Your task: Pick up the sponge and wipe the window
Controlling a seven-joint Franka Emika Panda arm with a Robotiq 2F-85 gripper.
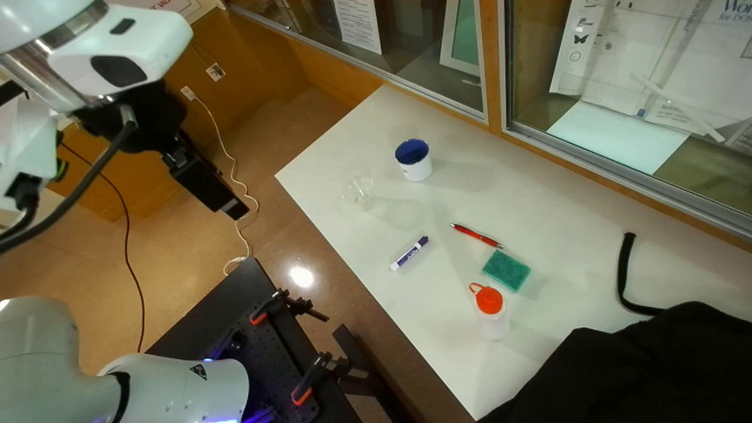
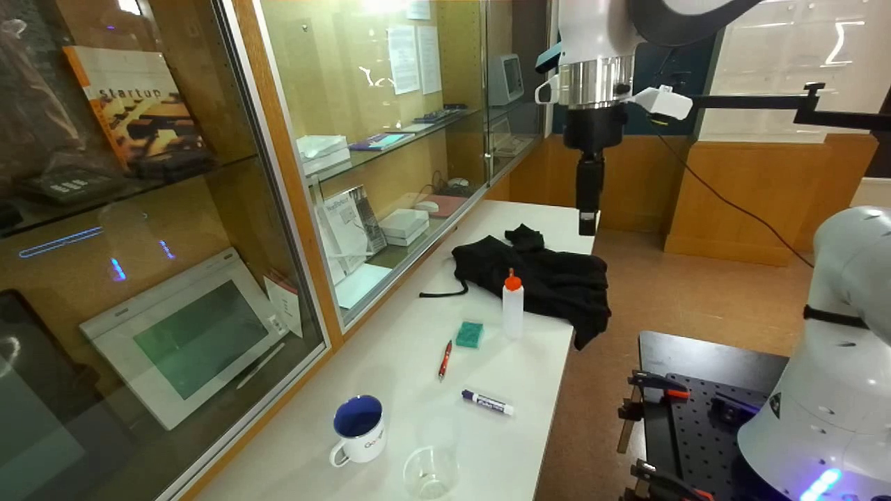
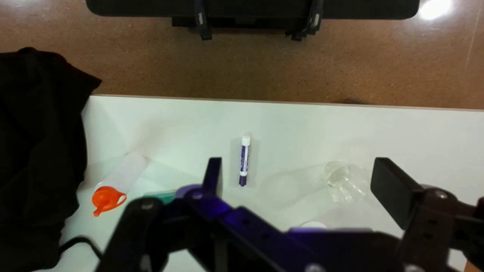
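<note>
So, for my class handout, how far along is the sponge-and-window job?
Done: no visible step; the sponge lies on the table. In hand: nothing; the claw is open and empty, away from the sponge. Left: seemingly the whole job, gripping and lifting the sponge, then wiping the window, which the claw isn't touching.

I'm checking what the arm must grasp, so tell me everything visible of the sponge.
The sponge is a small rectangular teal-green pad with a rough-looking top. It lies flat on the white table, between the red pen and the upright orange-capped bottle, apart from the bottle, very near the pen. Nothing rests on it. In the wrist view the gripper hides part of it.
</note>
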